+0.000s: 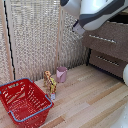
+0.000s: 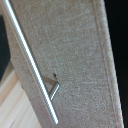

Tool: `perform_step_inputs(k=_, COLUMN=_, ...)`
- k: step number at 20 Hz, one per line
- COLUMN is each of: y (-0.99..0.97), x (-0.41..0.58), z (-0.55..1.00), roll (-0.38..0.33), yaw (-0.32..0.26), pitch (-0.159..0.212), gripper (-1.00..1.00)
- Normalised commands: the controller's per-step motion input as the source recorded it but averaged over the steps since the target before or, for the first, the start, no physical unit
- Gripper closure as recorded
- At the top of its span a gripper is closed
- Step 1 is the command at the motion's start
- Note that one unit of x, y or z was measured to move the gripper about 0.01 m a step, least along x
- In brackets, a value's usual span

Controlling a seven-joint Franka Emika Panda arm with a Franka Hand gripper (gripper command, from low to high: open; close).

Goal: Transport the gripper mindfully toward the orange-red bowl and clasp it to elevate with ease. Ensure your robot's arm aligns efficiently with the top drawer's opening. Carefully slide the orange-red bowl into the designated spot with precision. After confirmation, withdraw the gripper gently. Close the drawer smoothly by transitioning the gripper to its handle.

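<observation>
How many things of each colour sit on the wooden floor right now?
Red: 1, the plastic basket
Pink: 1, the cup
Yellow-orange: 1, a small item, too blurred to name
Total: 3

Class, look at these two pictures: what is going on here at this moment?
A thick glossy white robot arm reaches across the top of the exterior view toward the taller dark-brown drawer front. The wrist view shows that drawer's long silver bar handle close up, so the hand is near it; the gripper itself is not seen. No orange-red bowl is in sight. On the wooden floor stand a red plastic basket and a pink cup.
</observation>
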Motion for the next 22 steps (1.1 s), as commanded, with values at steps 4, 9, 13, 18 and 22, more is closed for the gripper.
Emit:
perform_step_inputs(k=4, y=0.00, x=-0.178, z=-0.34, roll=-0.290, yaw=0.217, pitch=0.177, gripper=-1.00)
perform_step_inputs(k=9, y=0.00, x=-0.107, z=-0.40, roll=-0.257, yaw=0.232, pitch=0.180, gripper=-1.00)
perform_step_inputs(k=13, y=-0.36, x=0.051, z=-0.19, roll=-0.097, yaw=0.194, pitch=0.095, gripper=-1.00)
perform_step_inputs(k=18, y=-0.62, x=0.114, z=-0.12, roll=0.003, yaw=0.174, pitch=0.010, gripper=-1.00)
perform_step_inputs(k=22, y=-0.62, x=0.071, z=-0.01, roll=0.020, yaw=0.110, pitch=-0.038, gripper=-1.00)
